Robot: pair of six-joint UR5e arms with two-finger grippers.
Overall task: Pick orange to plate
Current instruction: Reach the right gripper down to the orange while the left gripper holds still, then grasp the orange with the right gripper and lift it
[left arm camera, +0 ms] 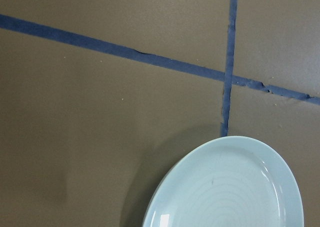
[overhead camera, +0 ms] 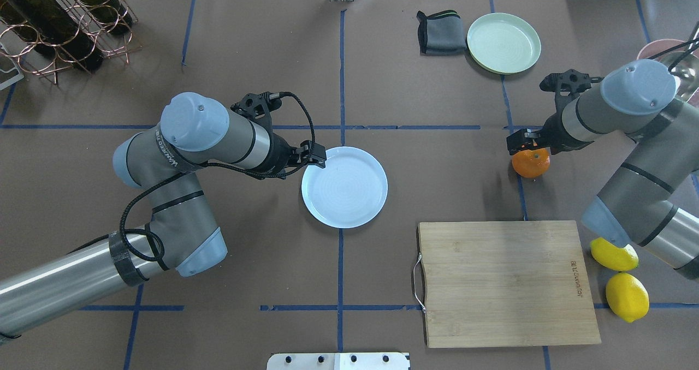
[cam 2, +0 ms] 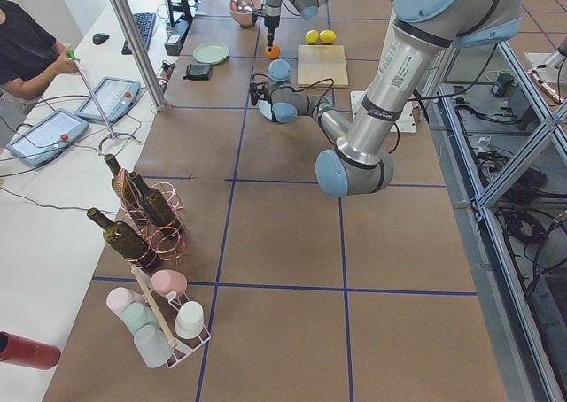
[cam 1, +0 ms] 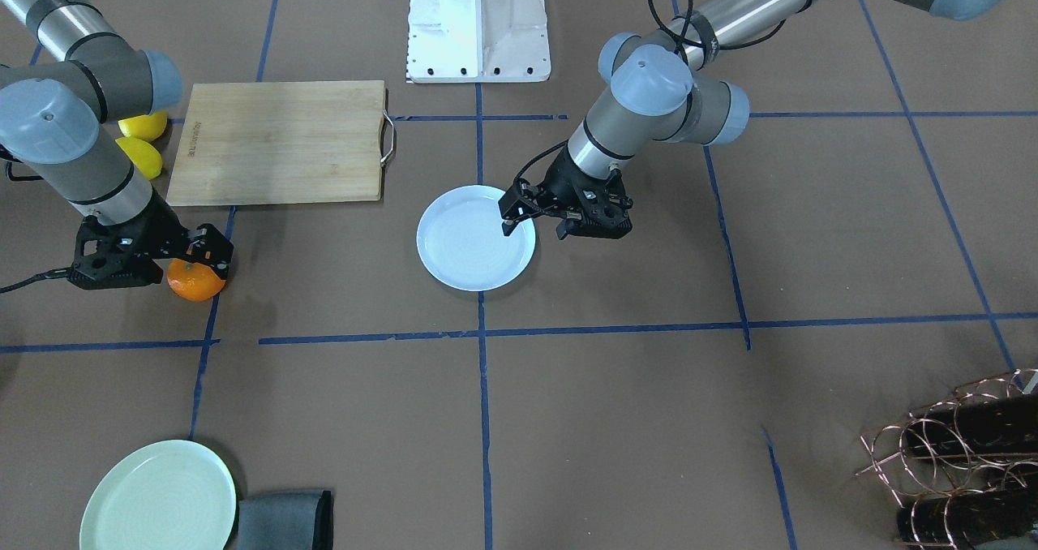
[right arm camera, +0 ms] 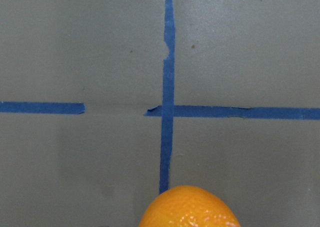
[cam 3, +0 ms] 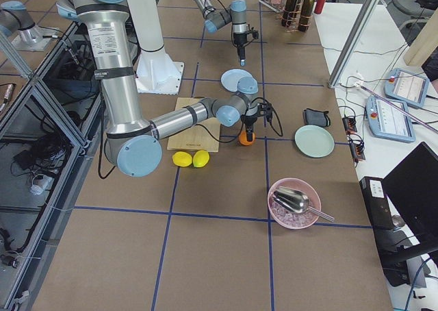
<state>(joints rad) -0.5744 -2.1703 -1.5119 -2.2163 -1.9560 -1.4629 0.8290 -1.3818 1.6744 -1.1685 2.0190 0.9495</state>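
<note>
The orange (overhead camera: 531, 164) rests on the brown table mat on a blue tape line, at the right of the overhead view. My right gripper (overhead camera: 527, 143) hangs straight down onto its top, fingers on either side of its upper part. Whether they press on it does not show. The right wrist view holds only the top of the orange (right arm camera: 189, 209). The pale bluish-white plate (overhead camera: 349, 195) lies at the table's middle with nothing on it. My left gripper (overhead camera: 315, 155) hovers over its left rim, wide open, holding nothing.
A wooden cutting board (overhead camera: 505, 280) lies between the plate and two yellow lemons (overhead camera: 626, 296). A mint-green plate (overhead camera: 503, 42) and a folded grey cloth (overhead camera: 439, 31) sit at the far side. A wire rack with bottles (overhead camera: 60, 26) fills the far left corner.
</note>
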